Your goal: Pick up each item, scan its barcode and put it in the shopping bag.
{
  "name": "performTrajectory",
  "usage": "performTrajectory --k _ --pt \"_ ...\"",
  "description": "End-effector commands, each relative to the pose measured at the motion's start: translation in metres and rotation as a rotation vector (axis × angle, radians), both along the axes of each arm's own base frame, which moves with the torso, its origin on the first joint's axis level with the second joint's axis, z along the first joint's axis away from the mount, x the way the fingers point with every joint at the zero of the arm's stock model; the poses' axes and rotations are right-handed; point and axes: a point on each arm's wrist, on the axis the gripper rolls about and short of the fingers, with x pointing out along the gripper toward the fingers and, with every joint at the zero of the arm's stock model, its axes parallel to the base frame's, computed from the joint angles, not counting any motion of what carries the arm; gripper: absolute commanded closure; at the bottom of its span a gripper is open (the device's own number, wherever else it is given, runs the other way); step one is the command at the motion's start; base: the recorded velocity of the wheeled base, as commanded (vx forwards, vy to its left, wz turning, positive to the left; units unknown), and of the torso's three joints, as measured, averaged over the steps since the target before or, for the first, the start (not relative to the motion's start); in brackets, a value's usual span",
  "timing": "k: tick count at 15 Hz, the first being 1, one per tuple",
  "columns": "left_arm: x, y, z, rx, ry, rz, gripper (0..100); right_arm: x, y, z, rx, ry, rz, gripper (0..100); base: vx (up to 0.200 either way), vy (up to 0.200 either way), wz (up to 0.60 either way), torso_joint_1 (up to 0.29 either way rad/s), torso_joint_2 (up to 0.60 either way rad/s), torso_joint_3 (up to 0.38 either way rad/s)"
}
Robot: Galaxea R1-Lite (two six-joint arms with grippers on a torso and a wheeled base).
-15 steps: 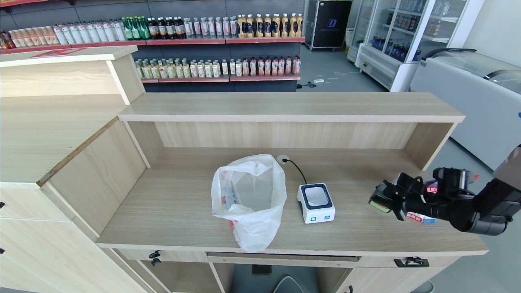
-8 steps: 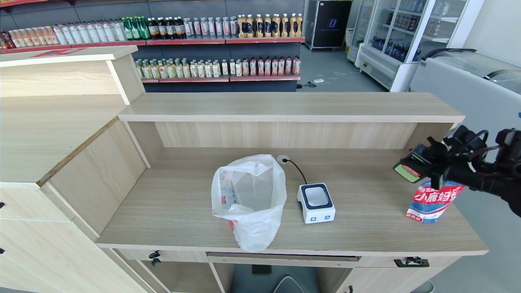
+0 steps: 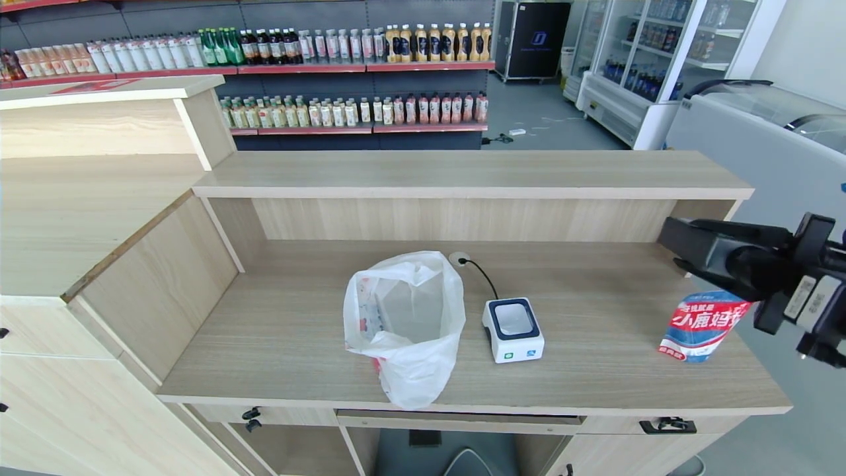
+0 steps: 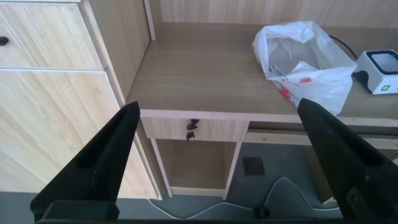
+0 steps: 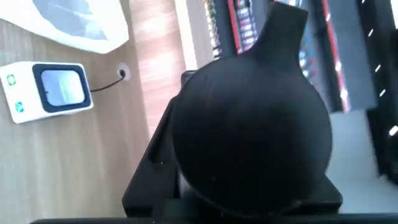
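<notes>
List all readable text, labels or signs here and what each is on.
Pouch: large white characters on a red band, partly covered; no full read.
Scanner: small green and blue icons on front; no words legible.
Shopping bag: red print, crumpled, unreadable.
Shelf bottles: labels too small.
Black case: pale logo, too small.

Shop checkout: wooden counter (image 3: pixel 462 370), barcode scanner (image 3: pixel 513 328), drink-stocked shelves (image 3: pixel 297 66), glass-door fridges (image 3: pixel 661 59) behind.
</notes>
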Motion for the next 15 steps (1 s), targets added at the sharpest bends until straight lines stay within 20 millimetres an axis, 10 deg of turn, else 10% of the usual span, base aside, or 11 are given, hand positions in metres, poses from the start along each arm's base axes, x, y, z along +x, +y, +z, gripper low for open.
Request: performTrajectory --k 1,7,15 --pt "0.000 0.000 0.000 0.000 0.000 0.000 0 -0.018 0.021 0.011 -0.162 -0.208 0.107 100 0.000 0.000 0.00 0.000 0.00 0.000" --pt "0.000 0.000 0.000 0.000 0.000 0.002 0 -0.046 0.062 0.012 -0.542 -0.744 0.323 100 0.000 0.000 0.00 0.000 0.00 0.000" --pt "0.000 0.000 0.000 0.000 0.000 0.000 0 -0.060 0.142 0.015 -0.471 -1.144 0.512 100 0.000 0.000 0.00 0.000 0.00 0.000"
